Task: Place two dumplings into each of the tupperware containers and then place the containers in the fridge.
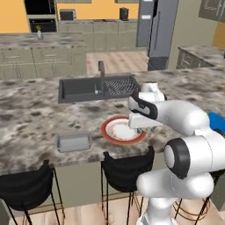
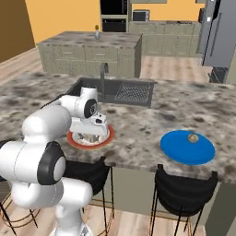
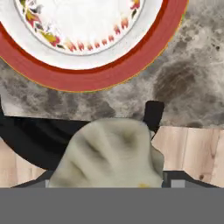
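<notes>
While the arm reaches forward over the near edge of the granite counter (image 1: 30, 118), the gripper (image 3: 118, 175) holds a pale, crinkled dumpling (image 3: 109, 155) between its jaws, which stand wide around it; in the hand view the dumpling hangs over the counter's near edge, with a black stool (image 3: 26, 140) and the wooden floor (image 3: 192, 153) below. In the base views the hand (image 1: 143, 121) hovers over the near right part of the round white plate with a red-orange rim (image 1: 115, 137), whose patterned centre looks bare where it can be seen.

Left of the plate, apart from it, a shallow translucent grey tupperware container (image 1: 73, 142) lies flat near the counter's front edge; nothing can be made out inside it. Well to the right of the plate lies a flat round blue thing (image 2: 186, 147), and on its far part rests one small tan lump (image 2: 193, 136), seemingly another dumpling.

Farther back, a dark sink (image 1: 81, 89) with a tap (image 1: 101, 69) and a ribbed draining rack (image 1: 121, 85) is set into the counter. Beyond the wooden floor, at far right, stands the tall grey steel fridge (image 1: 160, 28); low beige-grey cabinets (image 1: 41, 59) and a wall oven (image 1: 39, 15) stand against the orange far wall.
</notes>
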Available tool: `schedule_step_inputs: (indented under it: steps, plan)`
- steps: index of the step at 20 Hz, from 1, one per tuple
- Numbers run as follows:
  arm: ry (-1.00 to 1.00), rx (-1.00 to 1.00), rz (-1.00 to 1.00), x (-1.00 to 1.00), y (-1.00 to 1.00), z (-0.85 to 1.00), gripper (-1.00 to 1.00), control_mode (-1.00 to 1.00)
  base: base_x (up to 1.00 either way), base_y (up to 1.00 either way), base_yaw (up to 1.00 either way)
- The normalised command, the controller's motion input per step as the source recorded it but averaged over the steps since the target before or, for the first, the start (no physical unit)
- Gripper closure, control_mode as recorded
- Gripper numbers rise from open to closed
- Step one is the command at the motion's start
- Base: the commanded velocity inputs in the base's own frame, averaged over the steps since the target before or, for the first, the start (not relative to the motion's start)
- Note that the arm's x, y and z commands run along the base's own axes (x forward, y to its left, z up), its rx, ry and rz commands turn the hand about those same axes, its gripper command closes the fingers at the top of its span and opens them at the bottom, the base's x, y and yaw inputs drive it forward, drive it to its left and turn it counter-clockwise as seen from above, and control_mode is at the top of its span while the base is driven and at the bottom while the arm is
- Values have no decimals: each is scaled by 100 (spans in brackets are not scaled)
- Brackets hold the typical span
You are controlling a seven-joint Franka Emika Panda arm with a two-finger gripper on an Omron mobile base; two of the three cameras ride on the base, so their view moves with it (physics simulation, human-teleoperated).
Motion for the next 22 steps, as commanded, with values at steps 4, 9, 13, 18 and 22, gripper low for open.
schedule_step_inputs:
  steps: [4,9,13,18,22]
  plan:
    - [0,0,0,0,0,0,100,100,0,100,0]
    - [0,0,0,0,0,0,100,100,10,100,0]
    - [0,0,0,0,0,0,100,100,57,32,0]
    - [0,0,0,0,0,0,100,100,48,-1,0]
    - [0,0,0,0,0,0,100,100,63,0,0]
